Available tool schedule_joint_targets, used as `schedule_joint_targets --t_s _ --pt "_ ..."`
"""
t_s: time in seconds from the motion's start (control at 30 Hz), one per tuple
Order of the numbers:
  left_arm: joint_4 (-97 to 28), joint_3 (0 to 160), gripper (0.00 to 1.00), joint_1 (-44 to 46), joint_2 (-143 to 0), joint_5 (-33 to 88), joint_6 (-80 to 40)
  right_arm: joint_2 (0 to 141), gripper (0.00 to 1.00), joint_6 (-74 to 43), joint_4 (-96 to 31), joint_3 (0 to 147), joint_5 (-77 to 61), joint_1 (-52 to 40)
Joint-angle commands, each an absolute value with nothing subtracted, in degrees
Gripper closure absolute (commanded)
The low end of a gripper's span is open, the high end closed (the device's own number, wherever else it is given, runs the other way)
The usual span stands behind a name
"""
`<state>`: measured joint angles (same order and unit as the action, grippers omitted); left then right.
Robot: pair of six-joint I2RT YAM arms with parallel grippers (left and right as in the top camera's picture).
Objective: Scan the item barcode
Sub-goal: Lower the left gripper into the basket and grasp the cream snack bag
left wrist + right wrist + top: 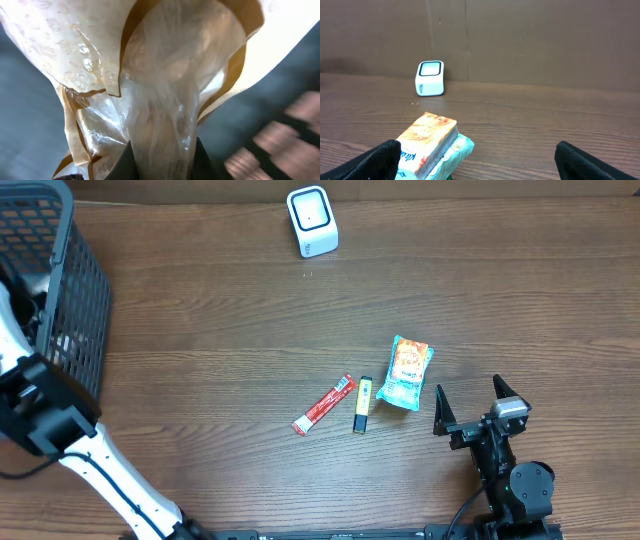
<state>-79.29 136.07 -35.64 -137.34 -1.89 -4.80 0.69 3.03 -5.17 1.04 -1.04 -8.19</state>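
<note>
Crinkled clear-and-tan plastic fills the left wrist view: a packet point(165, 90), the item likely meant for scanning, is pinched by a fold of its film between the closed fingers of the left gripper point(162, 159), apparently inside the wire basket point(75, 290) at the table's left edge, where the arm reaches in. No barcode shows on the visible film. The packet looks light, soft and slick, likely to crumple or slide; a firmer hold would be on a sealed seam or doubled edge, leaving the printed face flat. The white scanner point(312, 220) stands at the far side of the table point(200, 330), well apart from the basket. The right gripper point(468, 392) rests with its jaws wide apart and empty, just beside a tissue pack point(405, 373).
</note>
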Motion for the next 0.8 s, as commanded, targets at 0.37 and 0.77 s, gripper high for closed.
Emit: schedule_joint_targets --t_s 0.37,0.77 --pt "-82.94 137.97 0.96 -30.09 -99.79 8.64 -10.94 0.16 0.0 3.29 -4.82 0.45 -0.47 -7.79" --pt "-94.89 127.79 0.96 -4.47 -99.33 -2.13 -9.61 0.16 0.0 3.29 -4.82 0.45 -0.47 -7.79"
